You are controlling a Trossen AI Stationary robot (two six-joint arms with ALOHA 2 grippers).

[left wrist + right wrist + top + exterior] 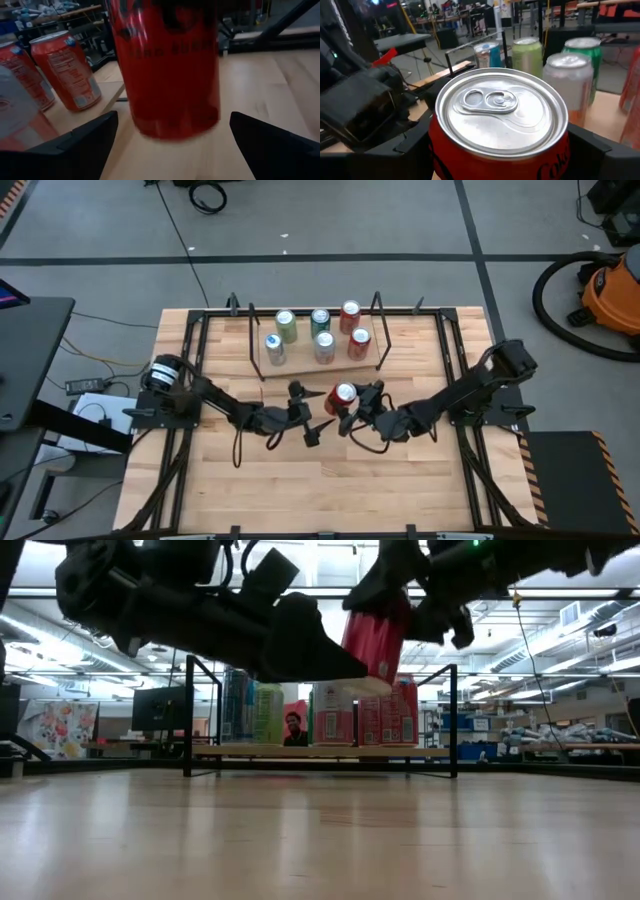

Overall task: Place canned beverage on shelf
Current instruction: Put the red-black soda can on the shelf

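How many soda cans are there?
7. Six stand on the shelf: a back row of three, a front row of three. One red can is held by the right gripper, off the table.

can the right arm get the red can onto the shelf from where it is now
Probably yes. The right gripper holds the red can lifted off the table, just in front of the shelf, whose front edge looks free. The left gripper sits open beside it, not between.

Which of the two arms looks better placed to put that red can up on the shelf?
The right one. Its gripper is already shut on the red can, held clear of the table just in front of the shelf. The left gripper is open beside the can, holding nothing.
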